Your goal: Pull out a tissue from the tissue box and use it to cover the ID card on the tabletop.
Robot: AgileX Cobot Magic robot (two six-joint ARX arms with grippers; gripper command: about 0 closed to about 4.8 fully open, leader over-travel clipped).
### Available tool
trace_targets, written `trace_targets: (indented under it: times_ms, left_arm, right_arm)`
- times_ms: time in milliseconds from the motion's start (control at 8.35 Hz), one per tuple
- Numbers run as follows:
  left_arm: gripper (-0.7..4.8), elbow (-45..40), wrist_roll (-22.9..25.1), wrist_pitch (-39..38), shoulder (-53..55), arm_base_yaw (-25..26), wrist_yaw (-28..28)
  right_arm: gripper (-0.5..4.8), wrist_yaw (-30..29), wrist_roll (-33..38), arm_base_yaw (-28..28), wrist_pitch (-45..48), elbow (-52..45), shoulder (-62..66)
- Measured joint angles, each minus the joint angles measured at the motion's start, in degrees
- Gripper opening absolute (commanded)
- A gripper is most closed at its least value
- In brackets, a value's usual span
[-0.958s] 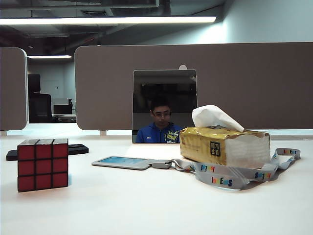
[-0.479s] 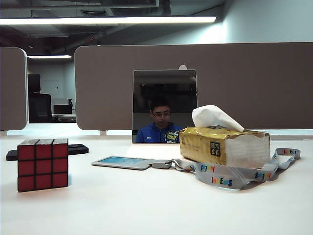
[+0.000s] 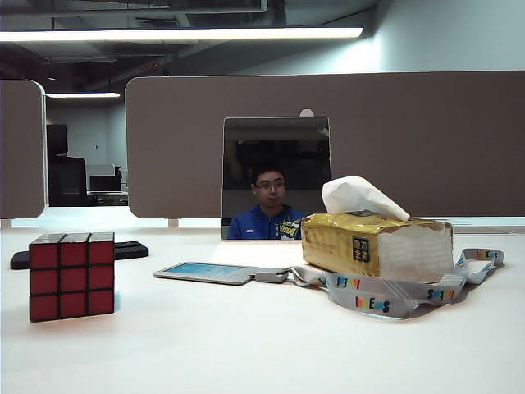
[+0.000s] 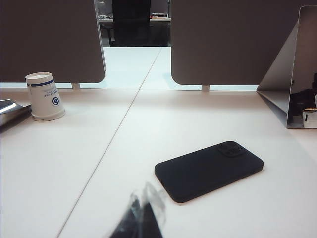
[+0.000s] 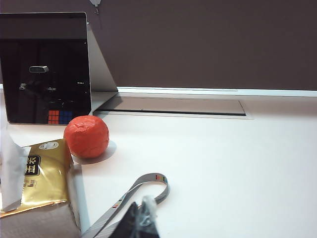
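The golden-yellow tissue box (image 3: 373, 246) lies right of centre on the white tabletop (image 3: 246, 345), with a white tissue (image 3: 357, 195) sticking up from its top. The light blue ID card (image 3: 205, 271) lies flat to its left, and its grey lanyard (image 3: 394, 295) loops round the box's front. Neither arm shows in the exterior view. My left gripper (image 4: 141, 218) is shut and empty, low over the table near a black phone (image 4: 209, 169). My right gripper (image 5: 143, 218) is shut and empty short of the tissue box (image 5: 42, 178) and the lanyard (image 5: 143, 186).
A red-faced puzzle cube (image 3: 72, 275) stands at the left with the black phone (image 3: 131, 249) behind it. A mirror (image 3: 276, 176) stands in front of the brown partition at the back. An orange ball (image 5: 86, 136) sits behind the box, and a paper cup (image 4: 45, 96) stands upside down far left.
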Motion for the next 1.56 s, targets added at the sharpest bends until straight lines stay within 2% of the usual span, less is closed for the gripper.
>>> trace_targets:
  times_ms: [120, 240, 359, 479, 719, 838, 958, 1318, 1557]
  left_arm:
    - [-0.06, 0.00, 0.00, 0.00, 0.00, 0.00, 0.02]
    - [-0.06, 0.00, 0.00, 0.00, 0.00, 0.00, 4.46]
    - [-0.06, 0.00, 0.00, 0.00, 0.00, 0.00, 15.17]
    - [-0.06, 0.00, -0.04, 0.00, 0.00, 0.00, 22.38]
    - [-0.06, 0.00, -0.04, -0.04, 0.00, 0.00, 26.99]
    - [-0.06, 0.00, -0.11, -0.04, 0.00, 0.00, 32.96]
    - [-0.06, 0.00, -1.29, -0.02, 0.00, 0.00, 39.93]
    - [-0.06, 0.00, -1.81, 0.07, 0.00, 0.00, 41.29]
    - [-0.06, 0.00, -2.21, 0.04, 0.00, 0.00, 41.31]
  right_arm:
    - [-0.05, -0.02, 0.00, 0.00, 0.00, 0.00, 0.00]
    - [-0.05, -0.02, 0.00, 0.00, 0.00, 0.00, 0.00]
    - [-0.05, -0.11, -0.02, 0.00, 1.95, 0.00, 0.00]
    - [-0.05, -2.64, 0.00, 0.00, 4.46, 0.00, 0.00]
    - [-0.05, -5.68, 0.00, 0.00, 6.36, 0.00, 0.00]
    - [-0.05, -9.70, 0.00, 0.00, 8.20, 0.00, 0.00]
    - [-0.05, -15.91, 0.00, 0.00, 8.22, 4.81, 0.00]
    - [-0.05, -16.11, -0.31, 0.02, 2.14, 12.72, 5.33]
    - [-0.05, -21.59, -3.06, 0.31, 2.25, 22.60, 20.52]
